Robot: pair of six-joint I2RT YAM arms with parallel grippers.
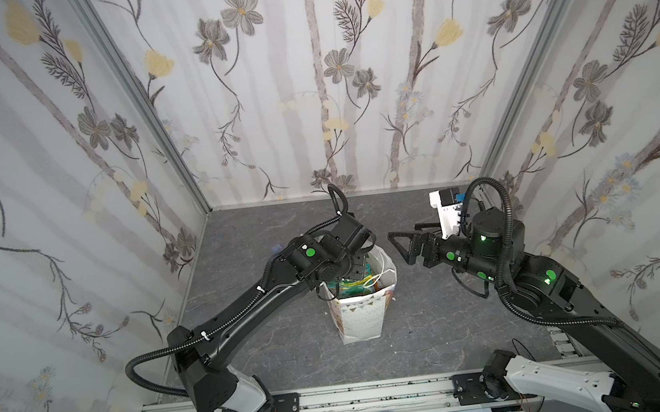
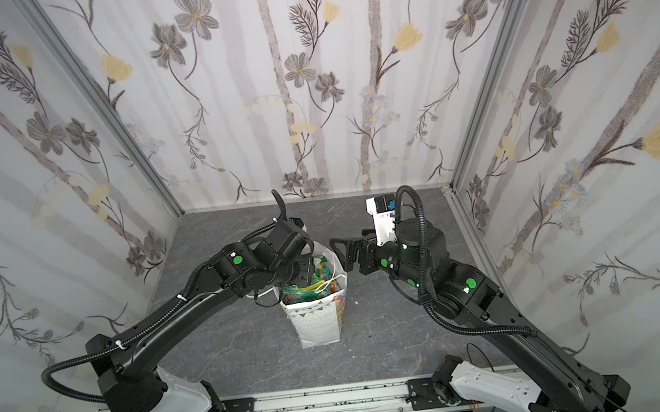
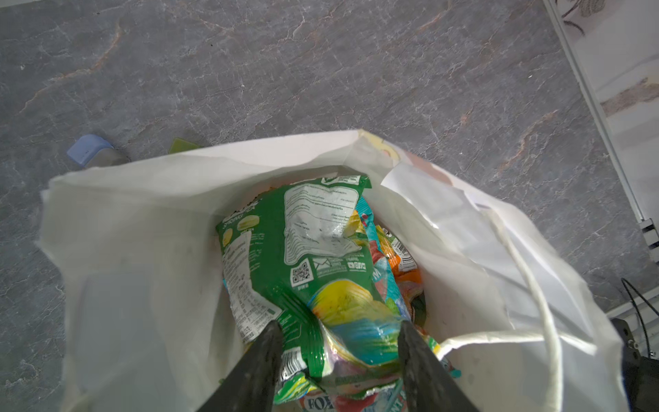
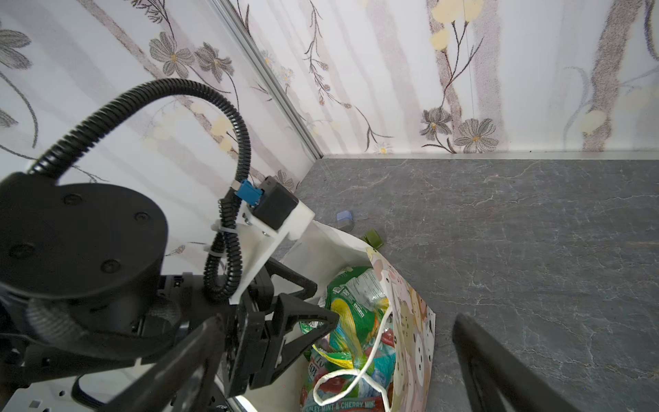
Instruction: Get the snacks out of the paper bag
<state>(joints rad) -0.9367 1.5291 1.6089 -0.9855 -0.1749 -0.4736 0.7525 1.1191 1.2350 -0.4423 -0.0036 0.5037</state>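
Left wrist view: my left hand (image 3: 338,330) is down inside the mouth of the paper bag (image 3: 142,249), fingers partway apart and straddling the top of the snacks (image 3: 285,257). There's a green packet on top, with teal and orange ones under it. One fingertip touches the green film and the opposite one sits at the teal edge; I can't tell if that's a real pinch or just contact. Straddling the crumpled top makes sense, since glossy film is easiest to grab at a fold. Every packet I can see is in the bag and none is on the desk (image 1: 436,321), so I'd say nothing is unloaded yet. In both top views the bag stands upright mid-desk with its mouth flared. The cord handle (image 3: 527,285) is draped over the packets, which is a snag risk on the lift. My right hand (image 1: 404,236) hovers just beside the bag's rim without touching it, fingers spread wide and holding nothing. It's probably placed there to pin the bag if it rides up with a packet.
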